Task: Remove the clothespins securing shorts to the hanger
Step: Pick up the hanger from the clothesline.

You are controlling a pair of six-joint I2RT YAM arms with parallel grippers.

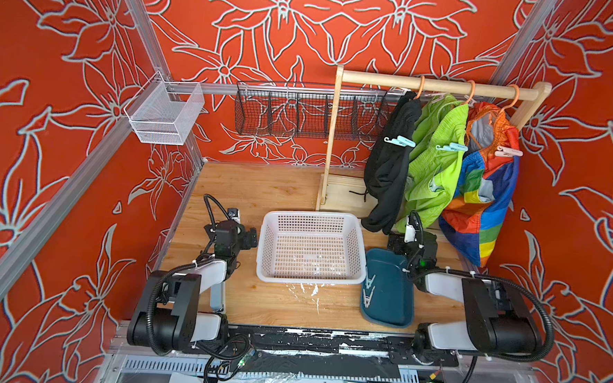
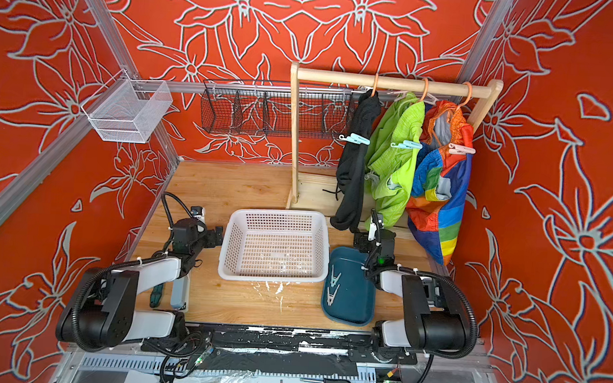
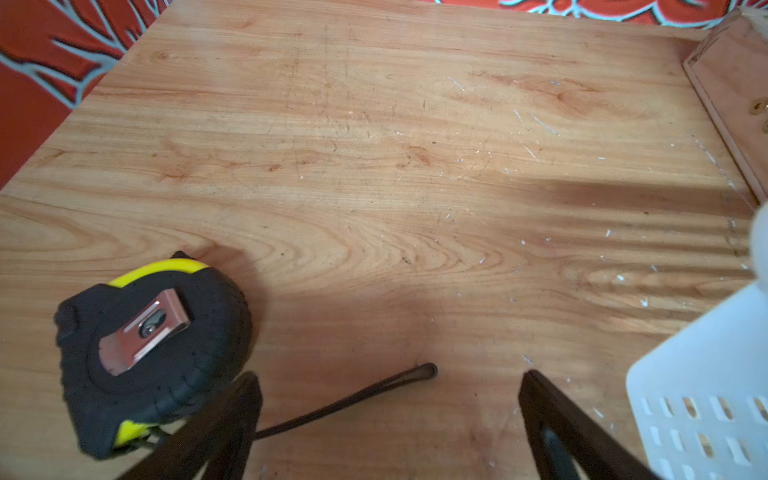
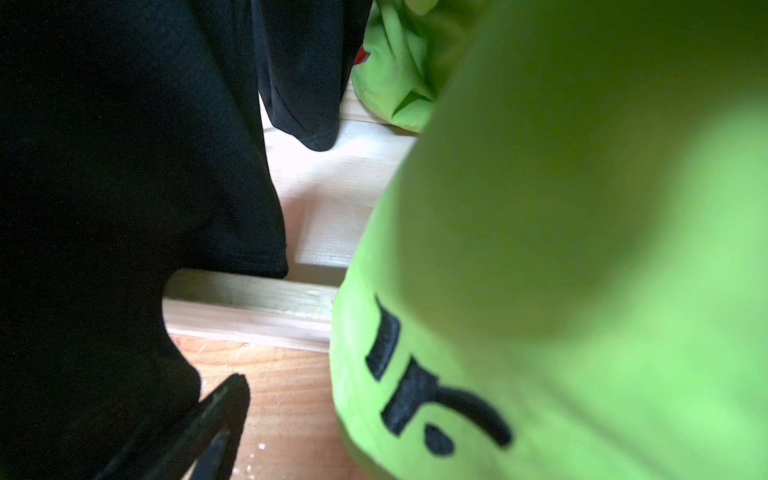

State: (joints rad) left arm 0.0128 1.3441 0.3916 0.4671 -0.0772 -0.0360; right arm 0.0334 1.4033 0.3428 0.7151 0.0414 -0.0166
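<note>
Three shorts hang from orange hangers point(image 1: 420, 87) on a wooden rail: black point(image 1: 388, 175), lime green point(image 1: 434, 170) and rainbow point(image 1: 484, 209). A pale blue clothespin point(image 1: 401, 141) pinches the black pair. Another pale blue clothespin point(image 1: 452, 147) grips the green pair, and a pink clothespin point(image 1: 508, 151) the rainbow pair. My right gripper point(image 1: 396, 242) sits low under the hems, open. One finger point(image 4: 224, 407) shows beside the black shorts point(image 4: 124, 187); the green shorts point(image 4: 582, 249) cover the other. My left gripper point(image 3: 386, 386) is open over bare wood left of the basket.
A white basket point(image 1: 270, 233) stands mid-table. A teal tray point(image 1: 389, 308) beside it holds two pale clothespins point(image 1: 368, 291). A tape measure point(image 3: 153, 349) lies by the left gripper, its strap between the fingers. Wire baskets point(image 1: 302, 113) point(image 1: 165, 116) hang on the back rail.
</note>
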